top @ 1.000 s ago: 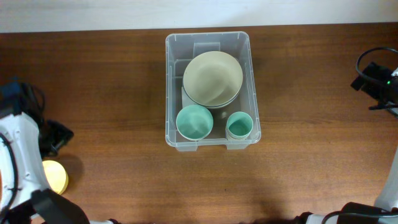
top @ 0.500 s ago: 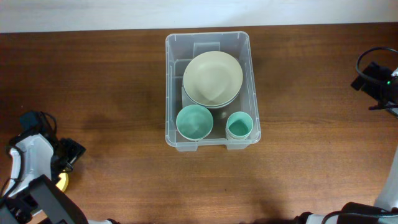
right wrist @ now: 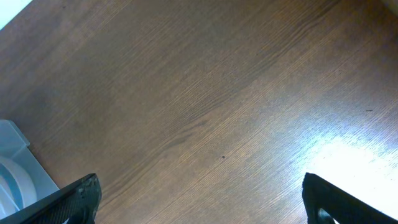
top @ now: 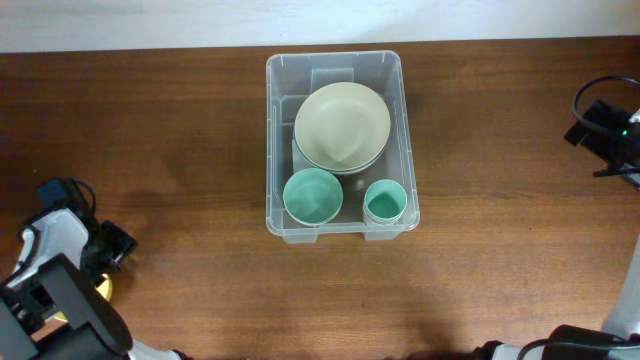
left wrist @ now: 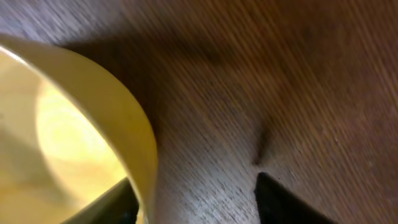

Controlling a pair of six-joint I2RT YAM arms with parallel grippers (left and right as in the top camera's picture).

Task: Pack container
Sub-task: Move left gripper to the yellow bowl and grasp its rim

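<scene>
The container [top: 270, 150], a clear plastic bin, stands at the table's middle. It holds a beige bowl [top: 342, 125] on stacked plates, a teal cup [top: 312, 195] and a smaller teal cup [top: 385, 202]. A yellow cup [left wrist: 93, 99] sits at the front left, and only a sliver [top: 104, 288] shows under my left arm [top: 65, 245]. My left gripper [left wrist: 196, 186] is open and straddles the cup's wall, with one finger inside and one outside. My right gripper [right wrist: 199, 186] is wide open and empty over bare wood, far right of the container, whose corner [right wrist: 12, 149] shows in the right wrist view.
The right arm [top: 612, 135] with its cables sits at the table's right edge. A pale wall or surface borders the table's far edge [top: 320, 40]. Brown wood surrounds the container on all sides.
My left arm has swung down and over the yellow cup, which was in plain view before and is now almost covered. The right arm and the container's contents have not moved.
</scene>
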